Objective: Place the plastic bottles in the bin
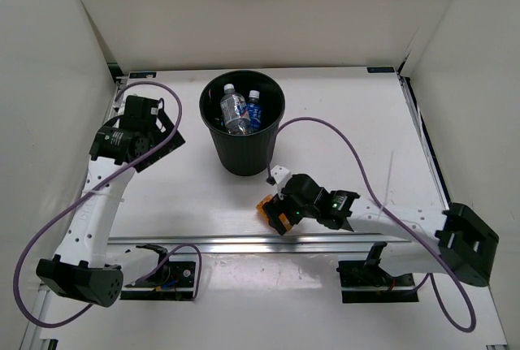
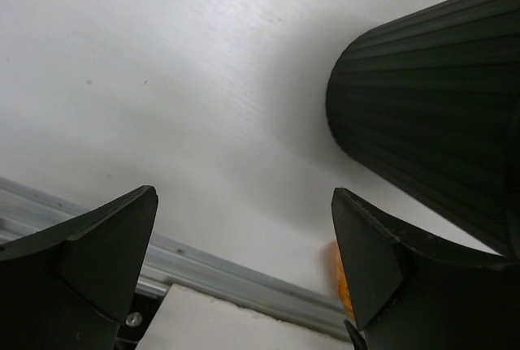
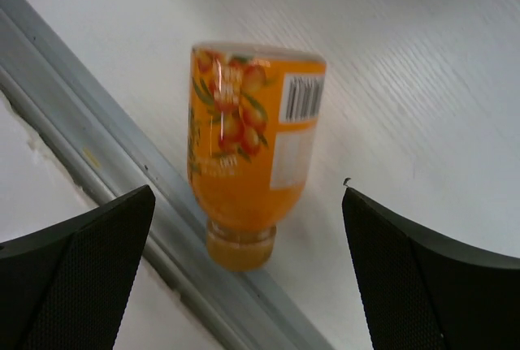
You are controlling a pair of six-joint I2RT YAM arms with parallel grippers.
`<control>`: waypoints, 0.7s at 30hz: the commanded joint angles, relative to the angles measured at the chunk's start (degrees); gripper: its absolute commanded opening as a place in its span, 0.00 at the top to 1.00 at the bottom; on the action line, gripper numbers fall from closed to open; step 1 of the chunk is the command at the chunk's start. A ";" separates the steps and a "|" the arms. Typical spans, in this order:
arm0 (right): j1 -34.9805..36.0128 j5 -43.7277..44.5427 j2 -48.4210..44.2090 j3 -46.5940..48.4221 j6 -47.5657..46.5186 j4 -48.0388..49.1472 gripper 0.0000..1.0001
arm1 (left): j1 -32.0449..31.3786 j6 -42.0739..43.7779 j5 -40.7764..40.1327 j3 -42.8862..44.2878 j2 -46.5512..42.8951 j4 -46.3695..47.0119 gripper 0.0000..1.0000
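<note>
Wide apart and holding nothing, the jaws of the right gripper [image 3: 248, 200] frame a short orange plastic bottle [image 3: 252, 147] with a fruit-printed label. It lies just ahead of them and roughly centred in the gap, touching neither finger. It appears to lie on its side on the white table [image 3: 422, 82], its neck end pointing back toward the jaws and reaching the aluminium rail [image 3: 97, 114] that runs along their left.

The left gripper [image 2: 244, 196] is also fully spread and empty, with bare table and the aluminium rail between its fingers. Ahead and to its right stands the large round black ribbed bin [image 2: 431, 106].

From above, a clear plastic bottle [image 1: 234, 110] and a blue-labelled bottle [image 1: 253, 112] are seen inside the bin. Whether more lie beneath them cannot be told.

No bottle other than the orange one shows on the table, so the task looks nearly done. What is left is closing on this bottle, carrying it to the bin beyond the right jaws and dropping it in.
</note>
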 commanded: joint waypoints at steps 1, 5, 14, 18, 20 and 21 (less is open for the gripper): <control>0.38 0.06 5.44 1.20 -1.78 12.12 0.00 | 0.19 -0.47 1.18 -0.27 -0.78 -2.11 0.00; 0.38 -0.73 12.22 3.93 -2.30 13.53 0.02 | 0.19 1.02 1.18 0.95 -0.78 -2.63 0.00; -0.15 4.10 13.92 6.48 3.74 5.82 0.44 | 0.19 1.55 0.13 0.96 -0.87 -4.22 0.00; -0.15 5.68 6.46 11.47 5.77 -5.34 0.60 | 0.19 1.02 -0.92 -0.88 -2.54 -3.17 0.00; 1.34 6.47 1.98 14.21 5.78 -11.76 0.66 | 0.19 -0.11 -0.93 -1.67 -2.54 -2.55 0.00; 1.35 7.61 0.56 18.05 5.17 -13.87 0.72 | 0.19 -0.12 -1.53 -2.55 -3.15 -2.55 0.00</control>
